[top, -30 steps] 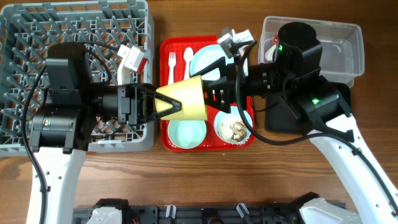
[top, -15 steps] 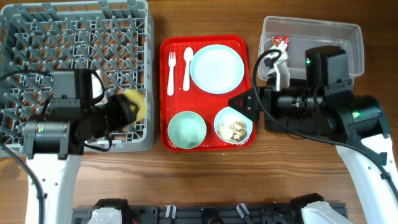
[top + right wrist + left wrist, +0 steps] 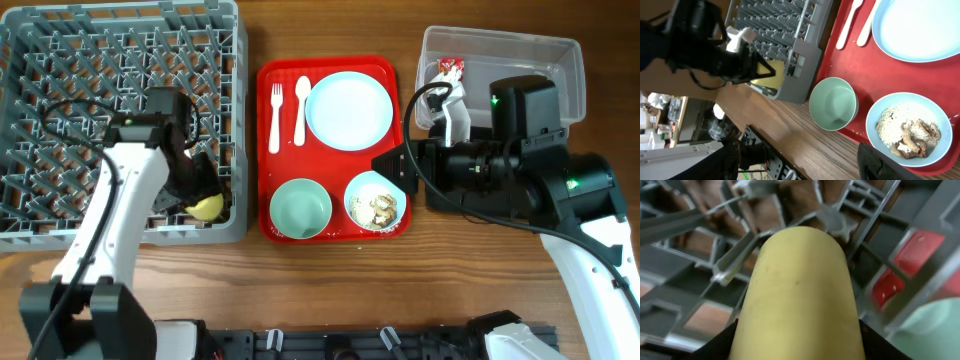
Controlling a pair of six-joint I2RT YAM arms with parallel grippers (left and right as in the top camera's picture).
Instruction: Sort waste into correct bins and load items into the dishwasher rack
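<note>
My left gripper (image 3: 196, 192) is letting go of the small yellow cup (image 3: 207, 207), down in the front right corner of the grey dishwasher rack (image 3: 60, 60). The cup (image 3: 800, 295) fills the left wrist view between my black fingers. My right gripper (image 3: 386, 165) is open and empty above the right side of the red tray. The pale blue plate (image 3: 346, 108), the white fork (image 3: 276, 110) and spoon (image 3: 301, 105), an empty blue-green bowl (image 3: 300, 208) and a bowl of food scraps and rice (image 3: 377, 203) lie on the tray.
The red serving tray (image 3: 268, 225) sits between the rack and the bins. The clear tub (image 3: 560, 55) at the back right holds the red-and-white wrapper (image 3: 449, 70). The black tray (image 3: 445, 195) lies mostly hidden under my right arm.
The left gripper has carried the yellow cup from over the red tray into the rack's front right corner. The right gripper has let go and drawn back right.
</note>
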